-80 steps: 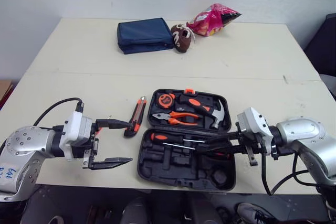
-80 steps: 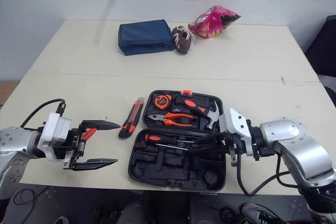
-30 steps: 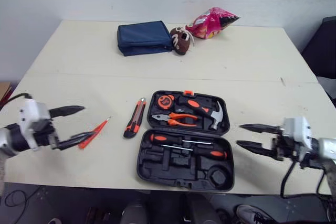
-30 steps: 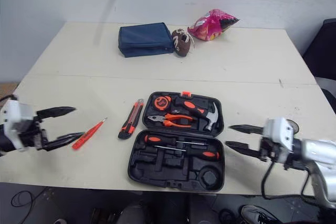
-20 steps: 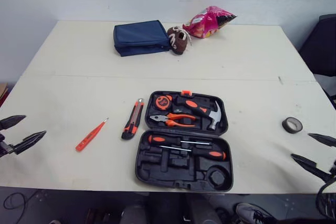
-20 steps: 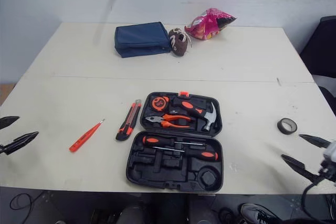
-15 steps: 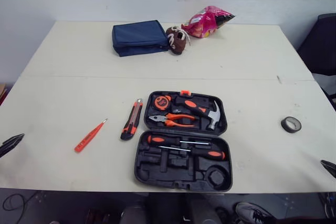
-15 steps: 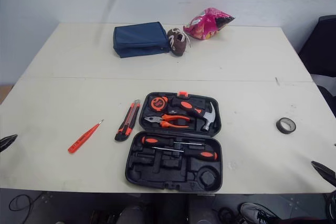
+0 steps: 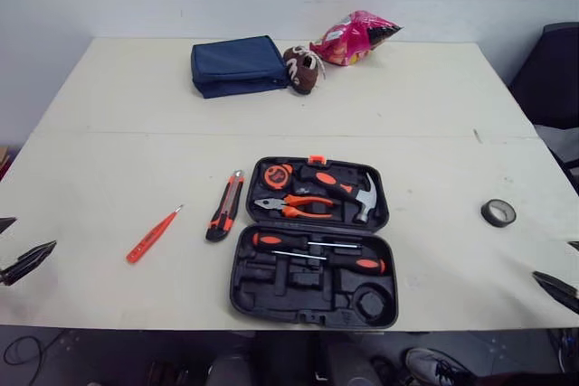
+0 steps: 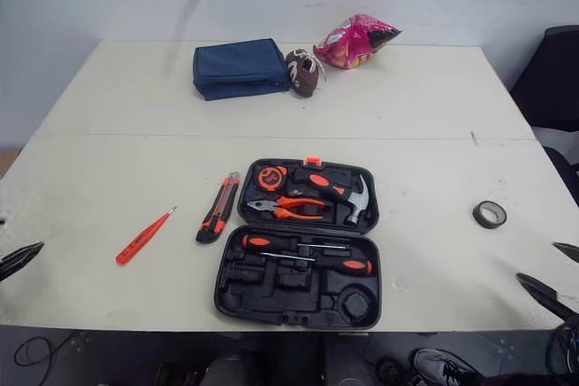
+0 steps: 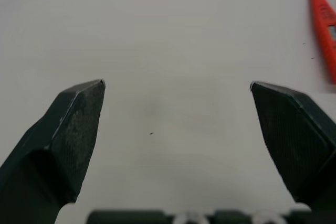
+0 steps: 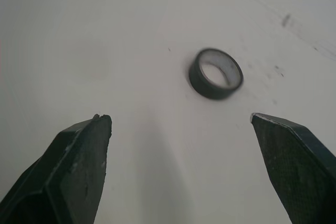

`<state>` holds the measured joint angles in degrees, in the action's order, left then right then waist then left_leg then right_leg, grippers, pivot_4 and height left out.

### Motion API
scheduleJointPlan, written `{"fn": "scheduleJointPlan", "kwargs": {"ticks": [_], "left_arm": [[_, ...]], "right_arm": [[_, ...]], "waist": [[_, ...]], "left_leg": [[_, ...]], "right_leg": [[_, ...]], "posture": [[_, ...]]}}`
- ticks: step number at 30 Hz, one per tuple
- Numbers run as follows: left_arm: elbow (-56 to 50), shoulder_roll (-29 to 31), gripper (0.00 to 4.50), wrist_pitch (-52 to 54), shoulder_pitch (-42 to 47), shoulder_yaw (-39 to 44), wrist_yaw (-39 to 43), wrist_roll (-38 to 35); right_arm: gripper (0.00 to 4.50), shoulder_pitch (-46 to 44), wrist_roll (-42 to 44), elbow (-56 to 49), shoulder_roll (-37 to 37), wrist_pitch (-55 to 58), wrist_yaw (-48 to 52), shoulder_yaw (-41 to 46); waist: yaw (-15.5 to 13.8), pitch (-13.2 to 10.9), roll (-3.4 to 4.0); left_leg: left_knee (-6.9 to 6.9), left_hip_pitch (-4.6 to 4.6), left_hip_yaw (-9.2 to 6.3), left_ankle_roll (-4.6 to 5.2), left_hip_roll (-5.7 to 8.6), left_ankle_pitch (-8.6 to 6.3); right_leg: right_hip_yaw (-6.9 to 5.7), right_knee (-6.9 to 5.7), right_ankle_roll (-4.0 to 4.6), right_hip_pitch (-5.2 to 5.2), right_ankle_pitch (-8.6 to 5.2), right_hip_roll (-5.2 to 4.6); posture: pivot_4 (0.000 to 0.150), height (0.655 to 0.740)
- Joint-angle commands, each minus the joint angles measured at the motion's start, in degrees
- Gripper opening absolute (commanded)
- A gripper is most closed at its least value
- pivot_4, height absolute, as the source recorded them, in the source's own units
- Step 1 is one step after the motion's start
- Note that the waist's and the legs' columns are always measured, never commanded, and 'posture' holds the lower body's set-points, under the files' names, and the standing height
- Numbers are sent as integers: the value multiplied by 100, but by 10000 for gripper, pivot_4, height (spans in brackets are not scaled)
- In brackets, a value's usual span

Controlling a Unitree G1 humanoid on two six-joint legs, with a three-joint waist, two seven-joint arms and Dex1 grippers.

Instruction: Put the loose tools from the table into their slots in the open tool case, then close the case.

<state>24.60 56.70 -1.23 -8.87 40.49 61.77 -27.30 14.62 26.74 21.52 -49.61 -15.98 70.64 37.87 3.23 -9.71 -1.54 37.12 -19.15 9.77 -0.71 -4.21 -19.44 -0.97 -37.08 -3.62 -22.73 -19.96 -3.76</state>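
The black tool case lies open at the table's front middle, holding a hammer, pliers, a tape measure and screwdrivers. To its left lie a black-and-orange utility knife and an orange tester screwdriver, which also appears as the orange screwdriver in the left wrist view. A black tape roll rests to the case's right. My left gripper stands open at the left front edge, holding nothing. My right gripper is open at the right front edge, with the tape roll ahead of it.
At the back of the table sit a blue pouch, a small brown shoe and a pink snack bag. A dark chair stands past the right edge. A seam crosses the table behind the case.
Both arms have drawn back outward from beside the case to the table's left and right front edges. The right gripper's fingers have spread wider. The tools have not moved.
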Motion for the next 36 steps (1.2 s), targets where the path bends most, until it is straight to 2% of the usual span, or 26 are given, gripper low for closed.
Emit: {"fn": "scheduleJointPlan", "kwargs": {"ticks": [1,4,7,10,12,14,20,31,34,36], "left_arm": [[-1137,-49,45000,737,-130,44,-140,-343],[-2302,-115,45000,1661,-283,-176,-425,-563],[-3170,-144,45000,2558,-254,-428,-923,-660],[-3816,-155,45000,3480,-191,-729,-1642,-549],[-4053,-184,45000,3780,-151,-826,-1820,-561],[-4224,-156,45000,4504,-29,-1043,-2039,-742],[-3949,-214,45000,4706,402,-1741,-2419,-225],[-3669,-484,45000,4637,529,-2543,-2406,254],[-3594,-566,36734,4690,458,-2589,-2462,317],[-3582,-612,28188,4775,434,-2623,-2392,263]], "right_arm": [[44371,-70,617,-952,198,424,-39,0],[44371,-159,1135,-1878,542,698,-25,-178],[44371,-185,1298,-2609,824,845,-109,-430],[44371,-204,1398,-3155,1024,948,-197,-662],[44371,-197,1438,-3412,1123,937,-179,-761],[44371,-124,1526,-3835,1248,901,9,-1041],[44371,-173,1408,-4155,1395,726,382,-1622],[44371,-372,1354,-3923,1442,536,572,-1790],[45000,-387,1321,-3869,1452,466,604,-1810],[45000,-388,1308,-3858,1451,454,594,-1810]], "waist": [[-13,0,4],[-18,-2,6],[-21,-4,8],[-27,-3,8],[-27,-4,8],[-27,-4,8],[-42,-4,8],[-150,-2,9],[-149,3,18],[-150,6,22]], "left_leg": [[-1,0,0,0,1,0],[-4,-2,-3,0,1,1],[0,-3,-4,2,4,1],[1,-2,-5,3,6,3],[1,-2,-6,3,6,3],[1,-2,-5,1,5,3],[7,-1,-6,-1,5,5],[16,1,-4,2,5,6],[15,5,-3,2,5,6],[14,5,-3,2,5,6]], "right_leg": [[0,1,0,0,0,0],[-3,2,0,1,0,2],[-1,2,-2,5,1,2],[-1,1,-3,6,1,4],[0,1,-3,6,1,5],[1,1,-3,6,1,12],[2,-1,-3,6,1,15],[5,-7,-2,6,1,16],[7,-7,-2,8,1,15],[6,-6,-2,8,1,15]], "posture": [[1500,7400],[1500,7400],[1500,7400],[1500,7400],[1500,7400],[1500,7400],[1500,7400],[1500,7400],[1500,7400],[1500,7400]]}}
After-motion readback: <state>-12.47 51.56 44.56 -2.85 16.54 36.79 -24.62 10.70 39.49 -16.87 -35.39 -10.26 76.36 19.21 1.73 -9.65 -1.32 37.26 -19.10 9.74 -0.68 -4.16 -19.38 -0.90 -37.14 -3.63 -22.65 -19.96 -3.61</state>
